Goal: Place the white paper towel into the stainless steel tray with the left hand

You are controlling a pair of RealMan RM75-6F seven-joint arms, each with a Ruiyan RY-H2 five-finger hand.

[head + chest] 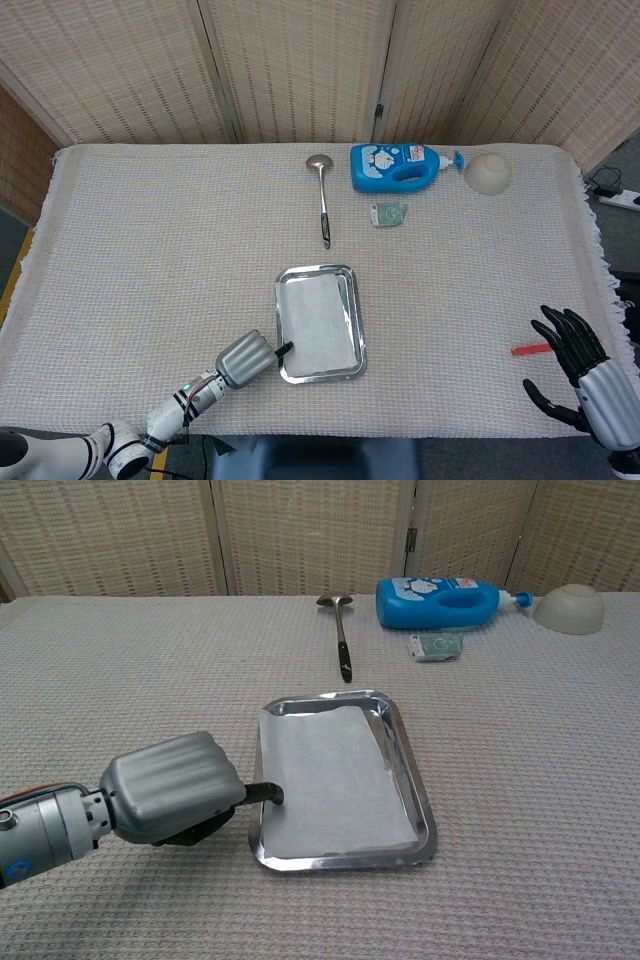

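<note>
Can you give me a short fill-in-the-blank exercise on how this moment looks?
1. The white paper towel lies inside the stainless steel ____.
2. The left hand is at the tray's ____ edge in the chest view.
3. The ladle lies beside a ____ bottle.
4. The right hand holds ____.

Missing words: tray; left; blue; nothing

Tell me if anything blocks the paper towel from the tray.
Nothing visible does. The white paper towel lies flat inside the stainless steel tray. The left hand sits by the tray's left rim, one fingertip at the towel's edge. The ladle lies well beyond the tray.
</note>
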